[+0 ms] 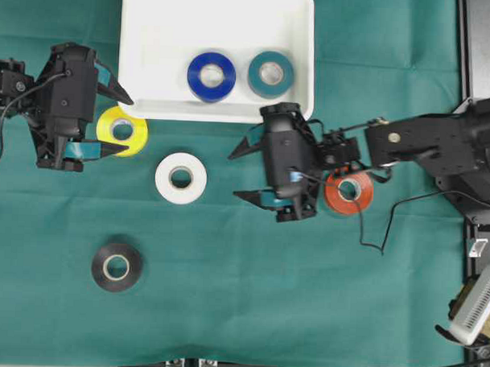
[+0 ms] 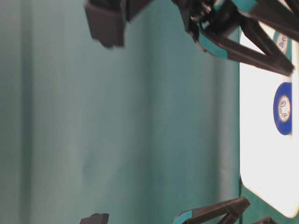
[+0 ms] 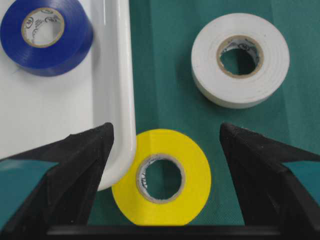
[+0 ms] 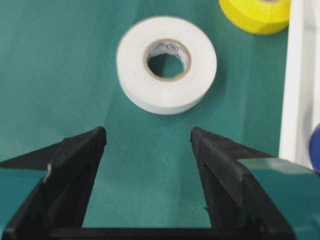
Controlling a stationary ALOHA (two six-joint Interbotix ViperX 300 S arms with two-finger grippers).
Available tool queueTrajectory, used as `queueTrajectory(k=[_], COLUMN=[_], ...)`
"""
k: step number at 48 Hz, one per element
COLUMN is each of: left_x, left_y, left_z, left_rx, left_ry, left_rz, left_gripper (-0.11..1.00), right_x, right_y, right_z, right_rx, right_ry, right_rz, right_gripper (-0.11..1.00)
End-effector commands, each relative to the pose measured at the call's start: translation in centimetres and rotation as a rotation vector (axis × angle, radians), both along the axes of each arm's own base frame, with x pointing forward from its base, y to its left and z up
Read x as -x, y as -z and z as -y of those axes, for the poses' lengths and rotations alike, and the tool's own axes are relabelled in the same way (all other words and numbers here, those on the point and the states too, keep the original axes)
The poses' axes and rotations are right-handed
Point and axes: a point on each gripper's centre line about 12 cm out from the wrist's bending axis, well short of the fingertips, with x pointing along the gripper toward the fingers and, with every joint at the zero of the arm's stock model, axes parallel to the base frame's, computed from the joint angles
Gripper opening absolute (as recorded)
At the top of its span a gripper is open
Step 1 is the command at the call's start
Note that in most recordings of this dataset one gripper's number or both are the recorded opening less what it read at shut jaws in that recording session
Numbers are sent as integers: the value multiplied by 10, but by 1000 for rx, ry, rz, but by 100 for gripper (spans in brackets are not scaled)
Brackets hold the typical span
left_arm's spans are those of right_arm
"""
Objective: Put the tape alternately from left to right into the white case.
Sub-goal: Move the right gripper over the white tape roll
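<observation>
We could not read the small print on the cardboard cores of the tape rolls. The shallow white plastic case (image 1: 145, 51) held a blue tape roll (image 1: 212, 76) and a teal tape roll (image 1: 270, 74), while yellow (image 1: 123, 131), white (image 1: 181, 178), black (image 1: 116, 267) and orange (image 1: 349, 192) rolls lay on the green-covered desk (image 1: 265, 297). We saw the left end effector (image 1: 125, 124) spread wide around the yellow roll without touching it, and the right end effector (image 1: 239, 174) open and empty just beside the white roll.
</observation>
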Motion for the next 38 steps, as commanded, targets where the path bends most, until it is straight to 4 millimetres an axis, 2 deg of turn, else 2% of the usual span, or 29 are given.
queueTrajectory(k=[1,13,25,38], left_x=[-2,-1,-1,-1], left_y=[-7,-5,-4,-5], left_z=[0,0,1,0], left_rx=[0,0,0,1], left_ry=[0,0,2,-1], left_rz=[26,31,37,43], left_gripper=[84,84,84,84], right_x=[-13,-33,-51,-68], right_y=[-10,-1,3,7], right_z=[-1,-5,-20,-23], right_rx=[9,27,27,28], right_ry=[5,6,-25,-25], right_rz=[1,-49,-42,-39], right_gripper=[72,73,72,72])
